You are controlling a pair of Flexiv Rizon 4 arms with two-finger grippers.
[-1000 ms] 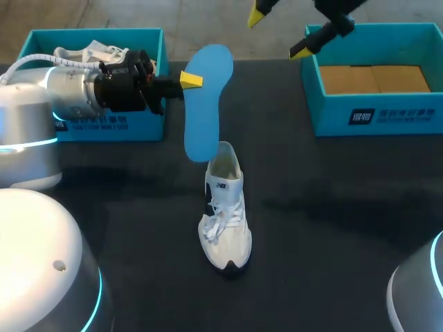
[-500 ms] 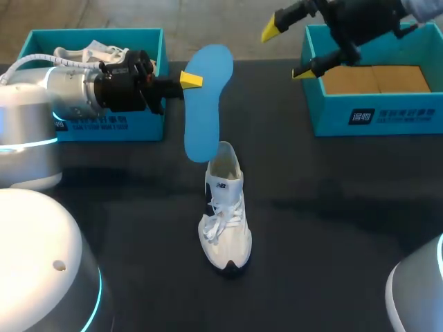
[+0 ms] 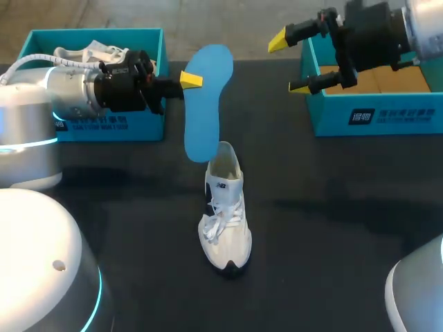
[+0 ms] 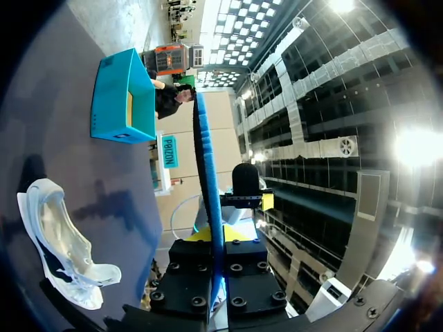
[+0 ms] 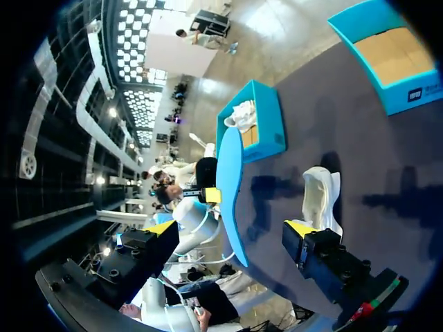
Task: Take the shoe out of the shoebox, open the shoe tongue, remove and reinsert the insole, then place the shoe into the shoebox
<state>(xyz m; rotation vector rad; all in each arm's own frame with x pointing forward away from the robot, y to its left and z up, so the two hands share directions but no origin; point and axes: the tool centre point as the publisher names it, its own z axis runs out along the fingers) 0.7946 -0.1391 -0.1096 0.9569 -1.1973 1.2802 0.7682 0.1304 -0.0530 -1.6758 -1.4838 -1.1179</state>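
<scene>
The white shoe (image 3: 225,214) stands upright on the dark table (image 3: 332,228), outside both boxes, with its laces loose and its heel opening on the far side. There is a small dark mark (image 3: 223,185) on the tongue.

High above the shoe, the blue insole (image 3: 206,104) is held nearly level in the air. Its near end is well clear of the heel opening. The left gripper (image 3: 194,80) is closed on the far part of the insole; in the left wrist view the insole runs edge-on out from between its fingers.

Beyond the shoe and to its right is the right box (image 3: 377,104), turquoise, with only a brown cardboard floor inside. Its front wall carries a black label (image 3: 394,115) with a white logo and small print. The right gripper (image 3: 289,63) hangs high in the air, well above the walls of this box. Its fingers are spread wide, nothing is between them, and the yellow tips point toward the insole.

Beyond the shoe and to its left is the left box (image 3: 41,41), also turquoise, with a second shoe (image 3: 90,52) inside. The left arm partly hides its front print.
</scene>
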